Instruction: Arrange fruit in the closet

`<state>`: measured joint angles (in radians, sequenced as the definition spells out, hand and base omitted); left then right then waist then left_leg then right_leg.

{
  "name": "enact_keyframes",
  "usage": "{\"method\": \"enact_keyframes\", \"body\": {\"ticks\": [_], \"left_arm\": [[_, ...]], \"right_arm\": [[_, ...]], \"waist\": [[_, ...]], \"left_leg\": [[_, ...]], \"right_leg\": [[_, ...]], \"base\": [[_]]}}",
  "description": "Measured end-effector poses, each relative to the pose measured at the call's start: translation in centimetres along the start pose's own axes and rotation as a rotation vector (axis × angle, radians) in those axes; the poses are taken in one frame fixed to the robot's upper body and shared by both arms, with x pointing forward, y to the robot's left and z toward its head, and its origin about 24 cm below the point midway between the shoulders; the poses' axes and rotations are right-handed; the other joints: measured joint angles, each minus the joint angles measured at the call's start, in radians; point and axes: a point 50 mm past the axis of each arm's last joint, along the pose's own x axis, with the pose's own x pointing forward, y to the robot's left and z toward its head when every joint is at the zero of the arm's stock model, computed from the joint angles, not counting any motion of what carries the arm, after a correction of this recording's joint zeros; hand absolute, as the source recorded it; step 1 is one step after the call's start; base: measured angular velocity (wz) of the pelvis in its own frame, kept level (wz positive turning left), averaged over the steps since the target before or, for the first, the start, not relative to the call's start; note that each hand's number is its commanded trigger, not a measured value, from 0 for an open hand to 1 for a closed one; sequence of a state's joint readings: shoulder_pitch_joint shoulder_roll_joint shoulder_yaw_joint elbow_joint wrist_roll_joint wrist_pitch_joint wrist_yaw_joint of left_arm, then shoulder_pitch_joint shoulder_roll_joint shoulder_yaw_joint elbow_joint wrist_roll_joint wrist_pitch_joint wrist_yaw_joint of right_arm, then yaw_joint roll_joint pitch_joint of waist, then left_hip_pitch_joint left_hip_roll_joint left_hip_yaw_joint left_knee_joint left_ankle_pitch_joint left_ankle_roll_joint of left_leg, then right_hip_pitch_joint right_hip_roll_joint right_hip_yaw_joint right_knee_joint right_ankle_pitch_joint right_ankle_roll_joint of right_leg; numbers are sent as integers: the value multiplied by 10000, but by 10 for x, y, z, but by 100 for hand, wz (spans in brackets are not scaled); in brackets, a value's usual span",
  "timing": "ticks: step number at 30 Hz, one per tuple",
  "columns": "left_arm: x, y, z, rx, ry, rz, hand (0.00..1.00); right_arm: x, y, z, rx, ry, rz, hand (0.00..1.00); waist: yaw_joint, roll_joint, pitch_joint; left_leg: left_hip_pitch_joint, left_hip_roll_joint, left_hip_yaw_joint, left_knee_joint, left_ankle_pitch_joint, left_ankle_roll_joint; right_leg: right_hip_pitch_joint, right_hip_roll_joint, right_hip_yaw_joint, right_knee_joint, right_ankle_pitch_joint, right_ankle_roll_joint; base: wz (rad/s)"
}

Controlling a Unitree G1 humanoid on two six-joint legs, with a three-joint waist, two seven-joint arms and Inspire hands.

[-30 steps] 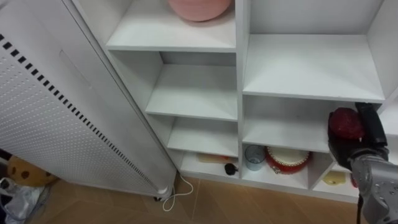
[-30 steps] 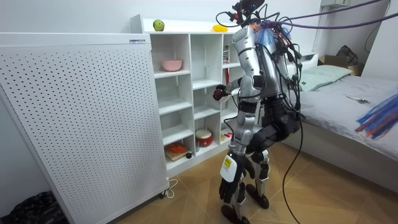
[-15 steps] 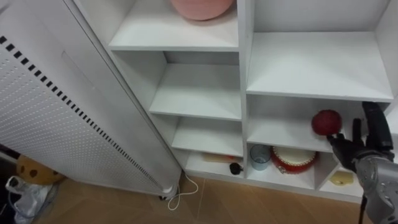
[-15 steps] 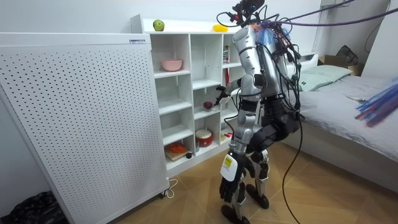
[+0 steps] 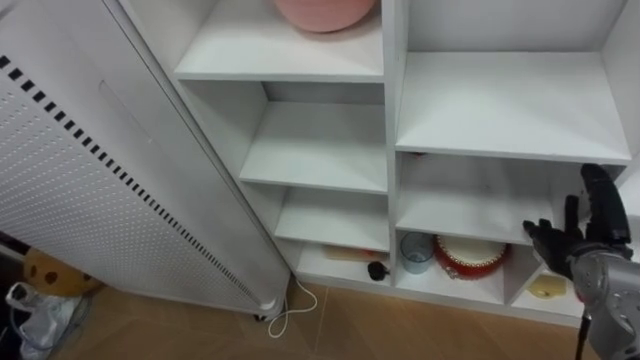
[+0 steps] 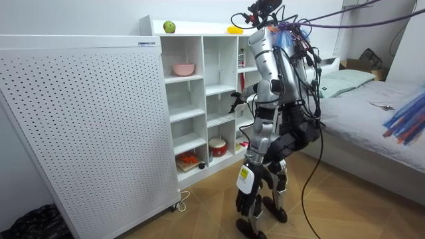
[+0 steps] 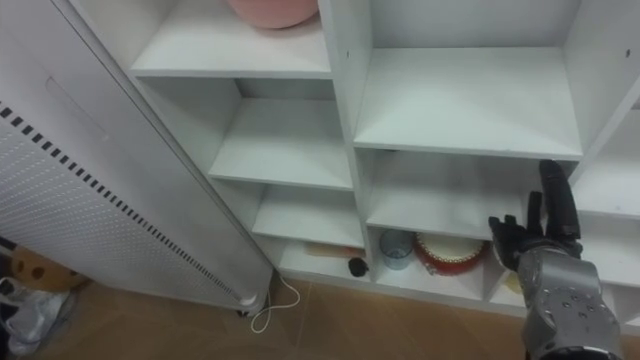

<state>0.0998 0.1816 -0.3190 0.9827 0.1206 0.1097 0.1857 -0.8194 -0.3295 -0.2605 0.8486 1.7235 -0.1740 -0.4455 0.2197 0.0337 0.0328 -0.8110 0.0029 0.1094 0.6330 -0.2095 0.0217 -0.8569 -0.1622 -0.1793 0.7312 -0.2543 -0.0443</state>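
Note:
My right hand (image 5: 583, 243) is open, fingers straight and pointing up, in front of the right end of the white closet's third shelf (image 5: 460, 212). It holds nothing and also shows as my right hand (image 7: 535, 243). A thin dark red sliver (image 5: 413, 153), perhaps the red fruit, peeks from under the shelf above at the compartment's left. In the room view I stand upright facing the closet, with the right hand (image 6: 234, 101) stretched to its middle column. A green apple (image 6: 169, 26) and a yellow fruit (image 6: 234, 29) lie on top of the closet.
A pink bowl (image 5: 322, 12) sits on the upper left shelf. The bottom shelf holds a grey-blue cup (image 5: 414, 252), a red-rimmed round dish (image 5: 470, 257), a small black object (image 5: 375, 270) and a yellow item (image 5: 547, 286). A white perforated panel (image 5: 90, 180) stands left; a bed (image 6: 372, 109) is behind me.
One second ago the right hand held the red fruit. Half a second ago it lay free on the third shelf; now that spot before the open hand is bare.

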Motion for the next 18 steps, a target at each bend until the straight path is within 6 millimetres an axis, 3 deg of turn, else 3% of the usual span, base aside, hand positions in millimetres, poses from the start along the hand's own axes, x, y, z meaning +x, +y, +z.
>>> {"method": "enact_keyframes", "body": {"ticks": [15,18], "left_arm": [[0,-2,1,147,-62,2,0],[-1,-3,-3,140,14,-22,0]], "right_arm": [[0,-2,-1,-30,47,-22,0],[3,-19,4,-267,68,-97,0]], "waist": [[-38,-38,25],[-59,-72,50]], "left_leg": [[56,21,-5,23,-9,-15],[334,88,-34,-55,-36,-38]], "right_leg": [[52,77,47,-6,1,-3],[391,152,-12,-219,11,5]], "base": [[0],[-2]]}}
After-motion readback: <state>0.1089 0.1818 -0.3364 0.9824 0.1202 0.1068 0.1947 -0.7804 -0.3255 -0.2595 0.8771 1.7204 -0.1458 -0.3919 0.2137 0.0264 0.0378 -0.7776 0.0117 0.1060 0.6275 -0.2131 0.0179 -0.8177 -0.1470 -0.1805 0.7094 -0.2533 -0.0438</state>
